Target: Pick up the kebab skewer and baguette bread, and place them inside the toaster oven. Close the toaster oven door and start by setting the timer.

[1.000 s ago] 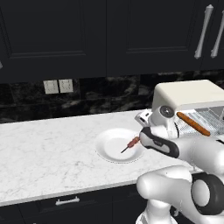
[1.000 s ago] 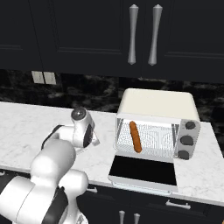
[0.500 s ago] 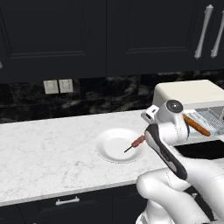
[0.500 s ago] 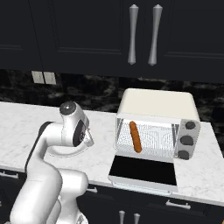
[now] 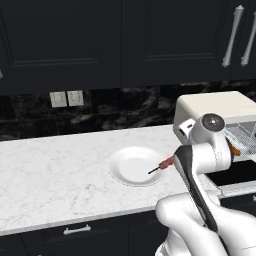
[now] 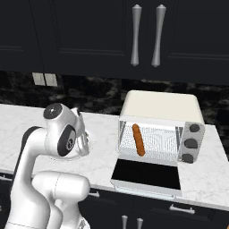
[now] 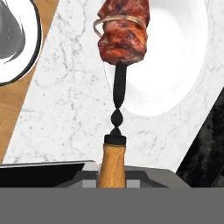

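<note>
We hold the kebab skewer point(image 7: 117, 100) in clenched jaws by its wooden handle, lifted above the white plate point(image 5: 131, 170) on the marble counter point(image 5: 55, 175). The baguette bread point(image 6: 138, 140) lies on the wire rack inside the toaster oven point(image 6: 161, 107), whose toaster oven door point(image 6: 146, 173) hangs open and flat.

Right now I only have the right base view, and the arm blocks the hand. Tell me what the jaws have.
Observer: In the hand view, the kebab skewer has its wooden handle clamped between the jaws, with the meat at the far end.
Operator: Give me its position over the counter.
Observer: In the left base view, its thin tip pokes out over the right part of the white plate.
</note>
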